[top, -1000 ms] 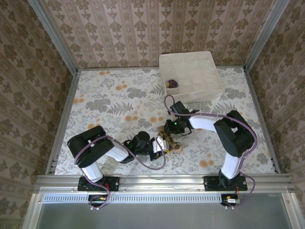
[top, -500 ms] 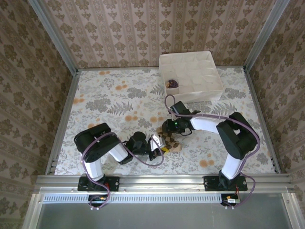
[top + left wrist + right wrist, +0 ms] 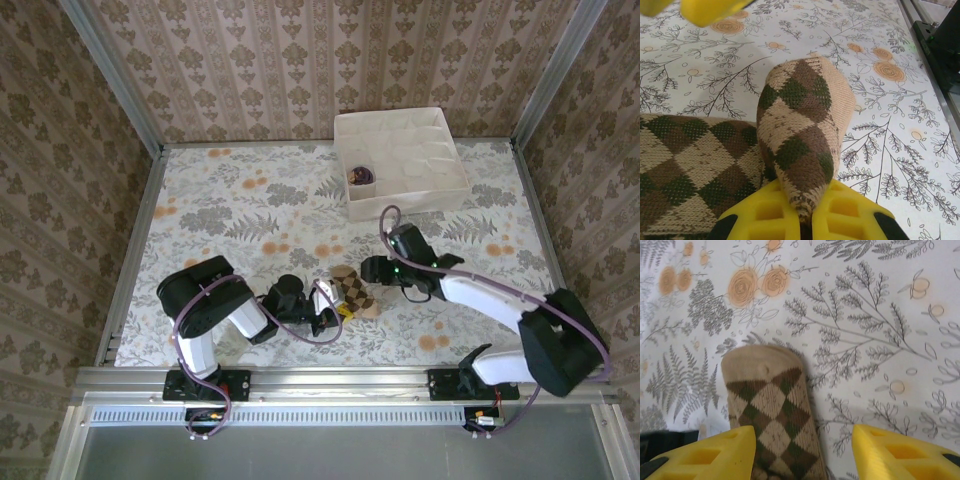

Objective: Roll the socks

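Note:
The brown-tan argyle sock (image 3: 354,292) lies on the flowered table between the two arms. My left gripper (image 3: 328,305) is shut on a folded-up end of it; in the left wrist view the fold (image 3: 800,125) rises from between the yellow fingertips (image 3: 765,215) while the rest lies flat at the left. My right gripper (image 3: 368,268) stands open just beyond the sock's far end. In its wrist view the tan toe end (image 3: 771,400) lies by the left finger (image 3: 715,455), free of both. A dark purple sock (image 3: 360,175) sits bundled in a box cell.
The white divider box (image 3: 440,195) stands at the back right of the table. The table's metal rails run along both sides and the near edge. Flowered tabletop (image 3: 230,220) stretches to the left and back.
My right gripper has opened, let go of the argyle sock and drawn back to the right, its elbow swinging out. The left gripper keeps its hold and has barely moved.

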`<state>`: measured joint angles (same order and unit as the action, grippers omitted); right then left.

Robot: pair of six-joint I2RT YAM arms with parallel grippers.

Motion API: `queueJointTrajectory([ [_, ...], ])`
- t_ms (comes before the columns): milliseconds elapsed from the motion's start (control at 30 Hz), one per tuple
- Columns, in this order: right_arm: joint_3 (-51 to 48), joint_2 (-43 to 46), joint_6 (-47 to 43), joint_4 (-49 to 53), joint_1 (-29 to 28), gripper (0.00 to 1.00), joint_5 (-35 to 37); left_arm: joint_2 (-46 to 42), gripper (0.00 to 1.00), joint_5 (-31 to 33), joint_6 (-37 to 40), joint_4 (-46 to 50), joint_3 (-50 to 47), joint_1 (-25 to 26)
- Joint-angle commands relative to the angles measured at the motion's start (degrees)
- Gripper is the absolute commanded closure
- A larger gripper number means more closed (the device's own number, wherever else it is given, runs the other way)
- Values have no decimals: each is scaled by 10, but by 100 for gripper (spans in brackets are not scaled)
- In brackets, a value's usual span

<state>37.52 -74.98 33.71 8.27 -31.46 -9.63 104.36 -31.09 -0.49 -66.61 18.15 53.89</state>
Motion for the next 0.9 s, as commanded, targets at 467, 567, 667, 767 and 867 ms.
queueJointTrajectory([
  [467,-22,8,104,21,-56,42,-6,50,100,-21,-42,74,-4,-30],
  [567,-30,8,116,22,-66,42,-4,57,100,-24,-48,75,3,-31],
  [667,-32,15,117,28,-72,43,3,70,100,-28,-52,74,11,-31],
  [767,-32,21,115,38,-72,43,17,88,100,-29,-59,54,10,-32],
  [867,-34,17,119,47,-72,43,20,105,100,-28,-75,16,2,-35],
])
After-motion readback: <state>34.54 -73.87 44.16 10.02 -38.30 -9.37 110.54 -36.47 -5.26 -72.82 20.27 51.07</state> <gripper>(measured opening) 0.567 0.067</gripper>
